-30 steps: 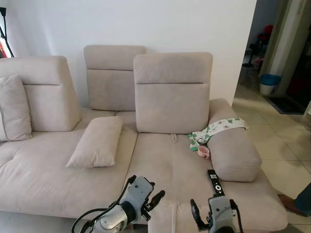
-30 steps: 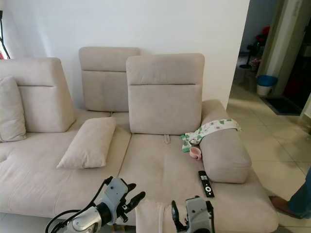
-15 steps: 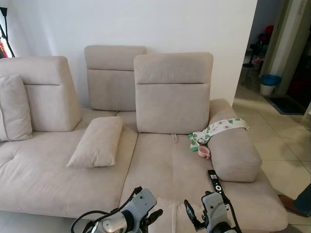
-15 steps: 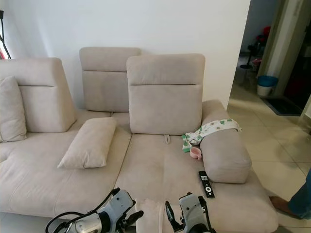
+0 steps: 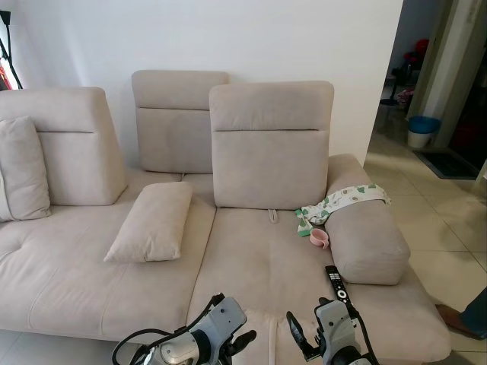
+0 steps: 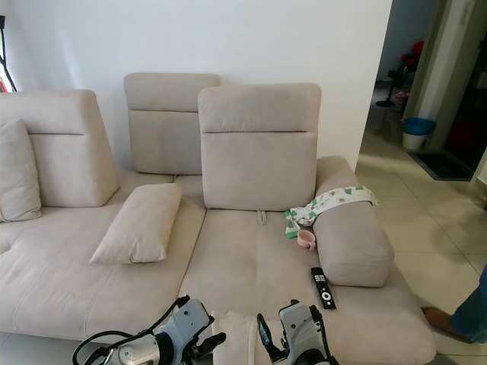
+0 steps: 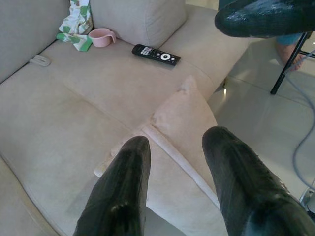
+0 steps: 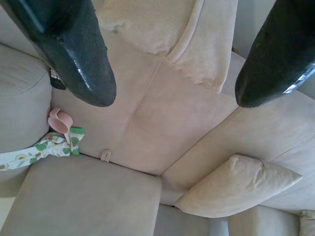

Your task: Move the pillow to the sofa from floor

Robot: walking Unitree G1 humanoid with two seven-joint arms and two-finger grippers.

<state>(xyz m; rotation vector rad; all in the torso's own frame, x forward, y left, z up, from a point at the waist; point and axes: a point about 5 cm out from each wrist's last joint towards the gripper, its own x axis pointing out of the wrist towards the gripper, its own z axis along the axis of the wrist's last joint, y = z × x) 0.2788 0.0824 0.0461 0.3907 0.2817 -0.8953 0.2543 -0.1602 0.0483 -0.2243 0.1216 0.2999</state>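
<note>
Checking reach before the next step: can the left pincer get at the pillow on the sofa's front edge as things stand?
Probably yes. The left pincer is open and points straight at the pillow on the sofa front edge, with nothing between them. The remote and pink cup lie well beyond.

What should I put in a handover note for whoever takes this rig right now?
Left end effector: open, holding nothing, pointing at the pillow.
Right end effector: open, holding nothing, on the pillow's other side.
Pillow: lying at the front edge of the sofa seat, between the two end effectors. I cannot tell whether part of it overhangs.
Done: the pillow is off the floor and on the sofa.
Left: probably just draw both arms back. Perhaps nudge the pillow further in first, keeping it short of the remote and pink cup.
</note>
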